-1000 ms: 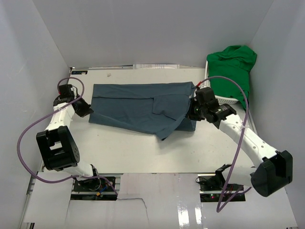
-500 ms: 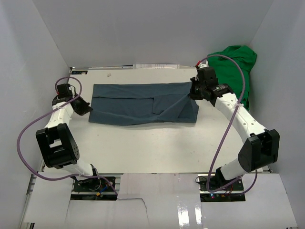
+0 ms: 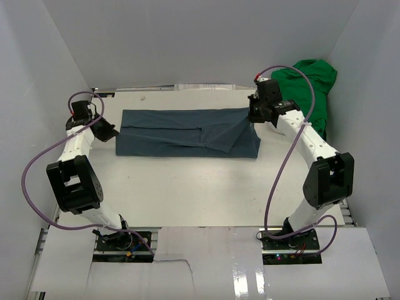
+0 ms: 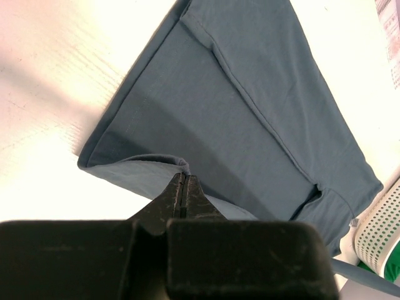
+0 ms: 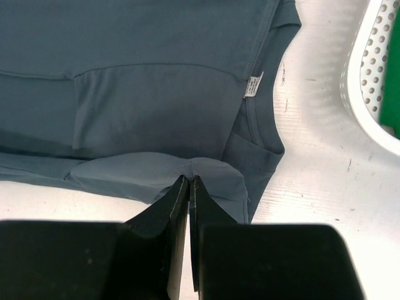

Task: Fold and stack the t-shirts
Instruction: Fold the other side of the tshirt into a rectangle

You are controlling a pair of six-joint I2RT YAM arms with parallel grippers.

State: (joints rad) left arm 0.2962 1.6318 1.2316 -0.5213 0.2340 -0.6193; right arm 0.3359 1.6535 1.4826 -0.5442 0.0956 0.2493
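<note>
The blue shirt [image 3: 181,131] lies spread on the far half of the table [image 3: 187,187], folded lengthwise into a long band with its neck end toward the right arm. The left gripper [image 4: 182,179] is at the shirt's left end. Its fingers [image 4: 200,199] are pressed together with no gap and pinch a small curled fold of the cloth's edge. The right gripper [image 5: 189,181] is at the neck end. Its fingers [image 5: 170,206] are likewise closed tight, nipping a puckered fold of cloth just beside the collar, near the white label [image 5: 252,85]. The green shirt [image 3: 309,81] sits heaped in the basket [image 5: 369,75] at the far right corner, apart from the blue one.
</note>
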